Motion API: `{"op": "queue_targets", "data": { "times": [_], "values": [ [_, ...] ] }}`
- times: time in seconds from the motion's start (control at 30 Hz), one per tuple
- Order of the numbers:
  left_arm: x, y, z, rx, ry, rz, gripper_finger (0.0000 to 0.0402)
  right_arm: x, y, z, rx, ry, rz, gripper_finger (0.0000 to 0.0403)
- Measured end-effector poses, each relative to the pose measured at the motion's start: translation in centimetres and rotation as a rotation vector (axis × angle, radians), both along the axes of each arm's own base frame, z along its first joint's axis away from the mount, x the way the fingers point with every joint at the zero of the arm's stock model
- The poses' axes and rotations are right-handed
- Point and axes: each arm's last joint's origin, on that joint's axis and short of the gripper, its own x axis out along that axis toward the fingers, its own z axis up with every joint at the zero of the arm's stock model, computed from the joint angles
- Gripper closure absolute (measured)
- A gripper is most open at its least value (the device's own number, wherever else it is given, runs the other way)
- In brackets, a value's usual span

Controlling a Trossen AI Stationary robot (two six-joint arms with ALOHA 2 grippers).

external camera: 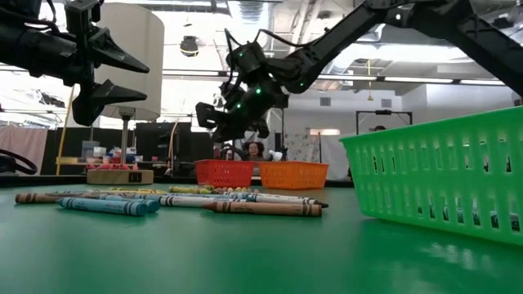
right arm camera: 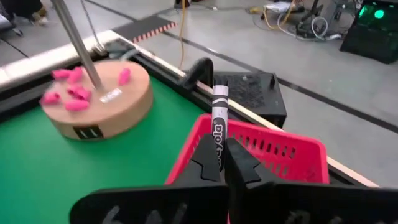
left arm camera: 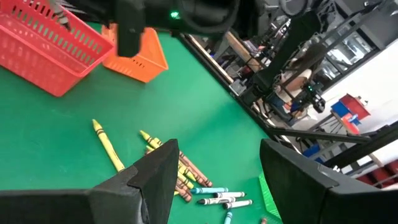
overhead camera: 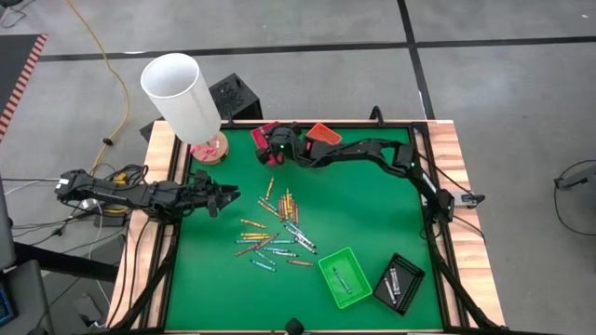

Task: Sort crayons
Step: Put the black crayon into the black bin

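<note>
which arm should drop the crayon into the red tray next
Right. Its gripper is shut on a grey crayon right above the red tray. The left gripper is open and empty beside the crayon pile.

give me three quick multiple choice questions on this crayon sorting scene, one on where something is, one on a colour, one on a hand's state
1. Where is the right hand?
A. over the red tray
B. over the green tray
C. beside the black tray

2. What colour is the tray next to the red tray?
A. blue
B. orange
C. white

3. What is the state of the left hand?
A. shut on a yellow crayon
B. shut with nothing in it
C. open with nothing in it

Key:
1 A: the high view puts it at the table's far edge, and the right wrist view shows the red tray just below its fingers, which grip a grey-white crayon upright.
2 B: the left wrist view shows an orange tray beside the red one.
3 C: the left wrist view shows its fingers spread wide above the loose crayons, nothing between them.
</note>
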Motion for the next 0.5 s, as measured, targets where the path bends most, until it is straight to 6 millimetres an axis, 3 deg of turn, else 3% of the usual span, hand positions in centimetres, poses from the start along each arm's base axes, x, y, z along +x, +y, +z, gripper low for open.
{"op": "queue_targets", "data": {
  "times": [0.5],
  "values": [
    [0.0, 0.0, 0.0, -0.001, 0.0, -0.002, 0.0186, -0.3, 0.0, -1.4, 0.068, 0.093, -0.05, 0.0402]
  ]
}}
